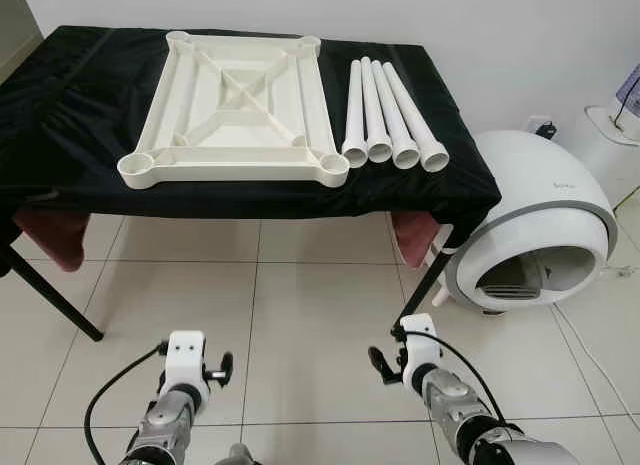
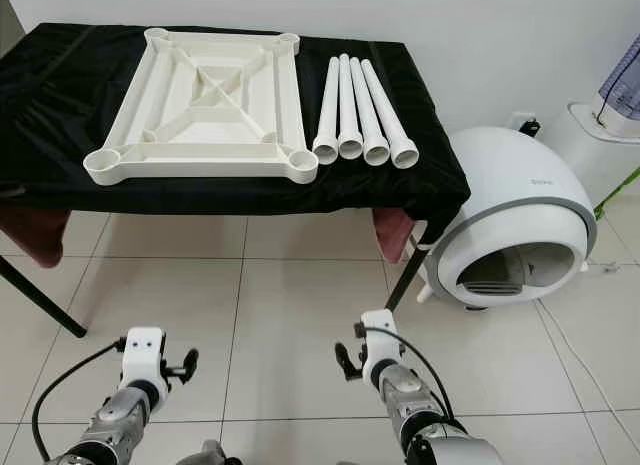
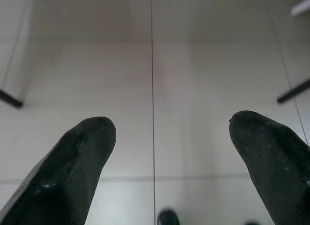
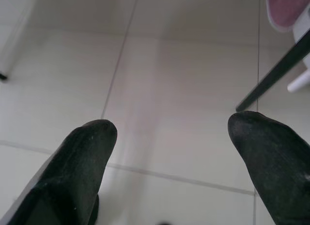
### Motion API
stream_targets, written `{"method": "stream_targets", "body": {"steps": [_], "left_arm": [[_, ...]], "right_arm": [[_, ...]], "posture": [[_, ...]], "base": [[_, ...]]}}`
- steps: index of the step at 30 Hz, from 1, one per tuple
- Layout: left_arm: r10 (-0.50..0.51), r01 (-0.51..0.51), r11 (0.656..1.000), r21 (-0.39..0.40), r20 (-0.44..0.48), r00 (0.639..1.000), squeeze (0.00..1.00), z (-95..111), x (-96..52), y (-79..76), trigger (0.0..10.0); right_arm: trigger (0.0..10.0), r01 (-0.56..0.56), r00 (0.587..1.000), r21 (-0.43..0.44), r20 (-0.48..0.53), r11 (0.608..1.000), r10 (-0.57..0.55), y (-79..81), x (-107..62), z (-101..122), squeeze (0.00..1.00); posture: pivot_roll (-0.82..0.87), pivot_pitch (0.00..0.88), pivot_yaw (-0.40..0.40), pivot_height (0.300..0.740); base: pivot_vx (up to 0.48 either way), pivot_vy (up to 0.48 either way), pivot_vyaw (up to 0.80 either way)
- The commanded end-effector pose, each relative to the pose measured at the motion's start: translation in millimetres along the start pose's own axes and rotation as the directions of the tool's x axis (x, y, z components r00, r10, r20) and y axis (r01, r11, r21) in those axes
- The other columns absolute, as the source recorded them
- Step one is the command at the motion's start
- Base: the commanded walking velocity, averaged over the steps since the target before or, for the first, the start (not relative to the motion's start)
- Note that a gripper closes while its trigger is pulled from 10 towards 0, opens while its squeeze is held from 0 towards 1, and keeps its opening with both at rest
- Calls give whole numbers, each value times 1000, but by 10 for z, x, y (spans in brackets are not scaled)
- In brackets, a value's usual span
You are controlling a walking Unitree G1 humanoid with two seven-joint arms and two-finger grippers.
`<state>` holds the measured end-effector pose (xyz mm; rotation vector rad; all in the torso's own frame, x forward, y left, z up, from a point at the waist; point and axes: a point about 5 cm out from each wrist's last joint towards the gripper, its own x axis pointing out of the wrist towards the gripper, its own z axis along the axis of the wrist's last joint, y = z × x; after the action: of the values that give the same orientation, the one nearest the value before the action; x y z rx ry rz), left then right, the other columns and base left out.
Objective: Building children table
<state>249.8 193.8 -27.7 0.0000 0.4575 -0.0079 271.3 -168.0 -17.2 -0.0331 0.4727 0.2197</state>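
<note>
Tabletop (image 1: 235, 100) lies upside down on the worktop (image 1: 60, 95), sockets up for the four legs (image 1: 390, 115) alongside. Left gripper (image 3: 169, 142) and right gripper (image 4: 169, 142) spread wide, empty, over floor.

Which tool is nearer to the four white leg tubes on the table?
Right. The right tool hangs open above the floor tiles nearly below the leg tubes; the left tool, also open, hangs further off, below the tabletop panel.

One faint grey brand mark sits on the upper shell of the white dome-shaped litter box (image 1: 545, 215), standing on the floor by the table's right front corner; too small to read. No other text, labels or numbers legible.
</note>
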Motion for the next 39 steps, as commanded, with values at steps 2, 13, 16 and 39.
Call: {"method": "stream_targets", "body": {"steps": [2, 13, 16, 39], "left_arm": [[-55, 57, 998, -17, 72, 996, 0, 98, 10, -34, 10000], [-77, 76, 997, 17, 307, 949, 0, 543, 21, -108, 10000], [-73, 73, 997, 15, 373, 925, 0, 716, 0, -106, 10000], [-12, 48, 998, -44, 606, 795, 0, 1686, -500, -123, 10000]], "right_arm": [[10000, -45, 996, 29, 72, 999, 42, 63, 15, 80, 0], [10000, -55, 964, 20, 262, 998, 48, 145, 102, 501, 0], [10000, -41, 945, 17, 326, 999, 33, 143, 118, 678, 0], [10000, -12, 740, -57, 671, 998, 47, 122, -266, 1652, 0]], "posture": [[25, 0, -36, 740], [30, 0, -39, 740], [32, 0, -37, 740], [25, 0, -27, 740]], "base": [[0, 0, 0], [0, 0, 0], [0, 0, 0], [0, 0, 0]]}}
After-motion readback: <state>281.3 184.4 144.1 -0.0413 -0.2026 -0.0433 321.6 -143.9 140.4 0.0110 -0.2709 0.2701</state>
